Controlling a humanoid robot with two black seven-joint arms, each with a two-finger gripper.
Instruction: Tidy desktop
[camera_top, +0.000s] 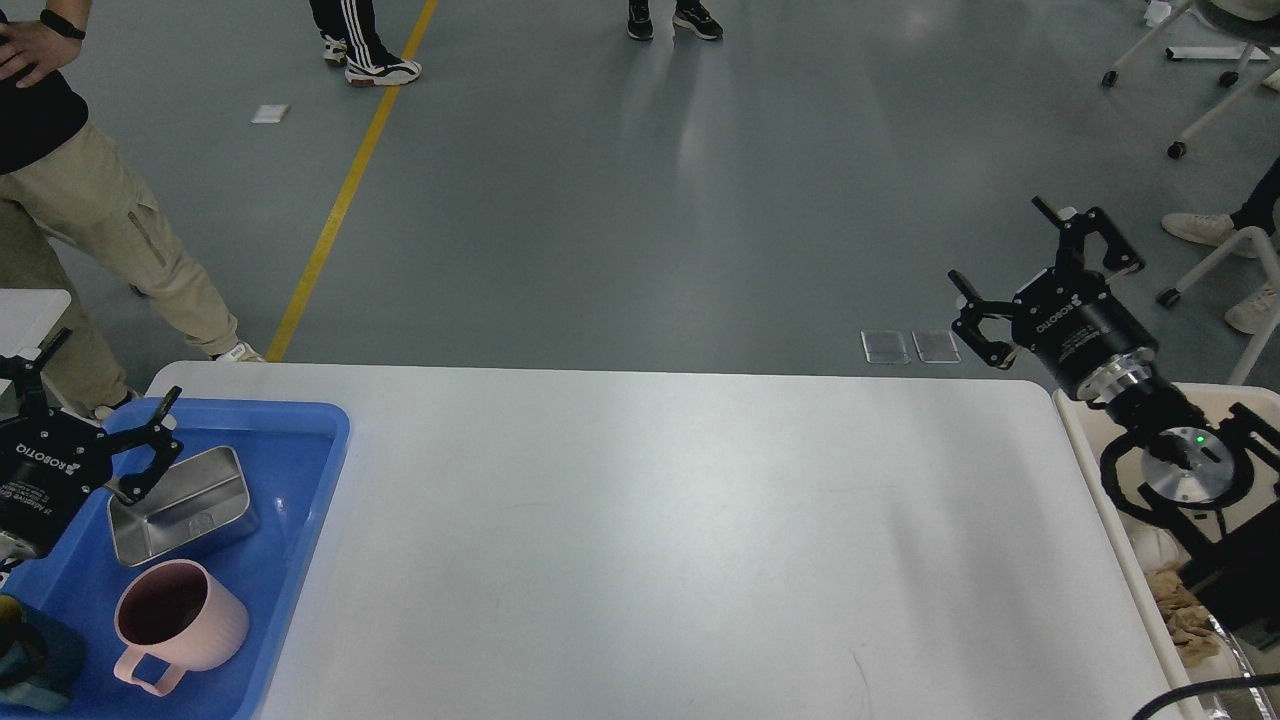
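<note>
1. The desktop (680, 520) fills the centre as a bare white surface; the tidying looks nearly finished.
2. The left hand (95, 400) hangs open and empty over the blue tray (300, 560), well above the steel tin (180, 505); dropping lower could knock the tin or the pink mug (180, 620).
3. The right hand (1040, 285) is raised, spread open and empty, past the far right corner; swinging back could hit the beige bin (1110, 500).
</note>
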